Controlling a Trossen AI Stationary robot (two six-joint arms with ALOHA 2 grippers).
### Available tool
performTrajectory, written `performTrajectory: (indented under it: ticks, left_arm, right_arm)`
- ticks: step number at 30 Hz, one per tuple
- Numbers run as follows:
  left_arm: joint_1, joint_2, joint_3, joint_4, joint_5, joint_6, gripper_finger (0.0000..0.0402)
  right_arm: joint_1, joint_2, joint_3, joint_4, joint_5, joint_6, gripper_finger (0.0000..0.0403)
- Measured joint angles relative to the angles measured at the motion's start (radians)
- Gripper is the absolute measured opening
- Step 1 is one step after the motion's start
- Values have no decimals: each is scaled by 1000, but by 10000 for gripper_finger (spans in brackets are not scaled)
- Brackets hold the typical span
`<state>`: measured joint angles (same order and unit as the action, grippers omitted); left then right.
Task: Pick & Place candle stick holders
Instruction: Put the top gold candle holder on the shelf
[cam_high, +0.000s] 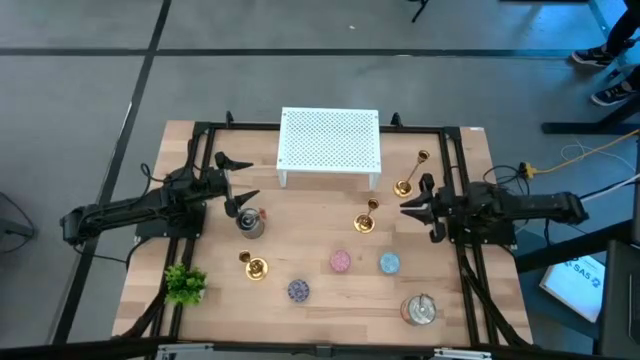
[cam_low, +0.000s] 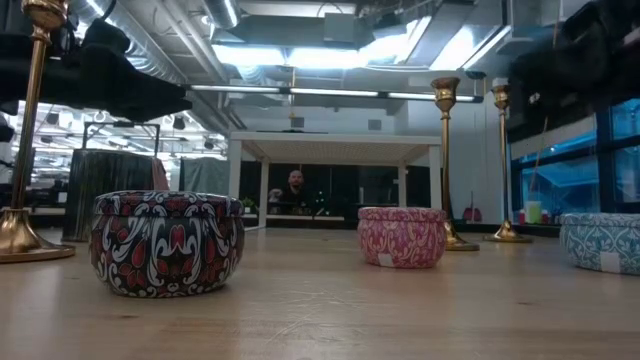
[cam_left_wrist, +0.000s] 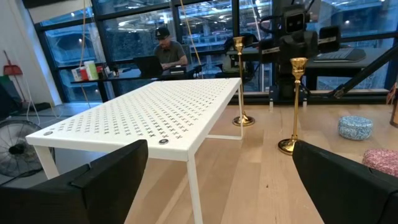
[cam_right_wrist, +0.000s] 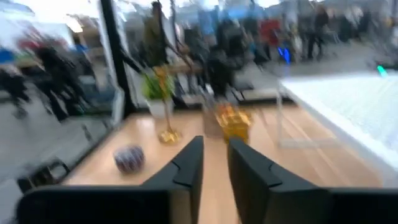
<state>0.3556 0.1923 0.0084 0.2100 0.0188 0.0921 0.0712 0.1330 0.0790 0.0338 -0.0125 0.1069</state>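
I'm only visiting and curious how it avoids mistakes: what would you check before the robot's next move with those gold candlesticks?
1. Left end effector ready: ok. Its fingers are wide apart and empty, beside the white rack.
2. Right end effector empty: ok. Its fingers are narrowly apart with nothing between them.
3. Candlesticks upright: ok. This holds for the candlestick by the rack, the middle candlestick and the candlestick near the plant.
4. Room around the left end effector: not ok. A silver tin stands close to it.
5. Which candlestick goes next: cannot tell.
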Motion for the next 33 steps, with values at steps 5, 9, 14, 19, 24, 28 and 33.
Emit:
performTrajectory:
  ticks: [5,9,14,19,24,28,33]
  left_arm:
    - [0,0,0,0,0,0,400]
    - [0,0,0,0,0,0,400]
    - [0,0,0,0,0,0,400]
    - [0,0,0,0,0,0,400]
    - [0,0,0,0,0,0,400]
    - [0,0,0,0,0,0,400]
    - [0,0,0,0,0,0,400]
  right_arm:
    - [36,31,87,-146,106,-83,131]
    - [63,65,164,-216,177,-83,144]
    - [90,114,311,-506,217,2,144]
    - [93,138,414,-701,327,139,144]
    - [93,155,414,-771,567,274,144]
    - [93,192,412,-796,750,358,144]
    - [93,259,398,-775,807,352,144]
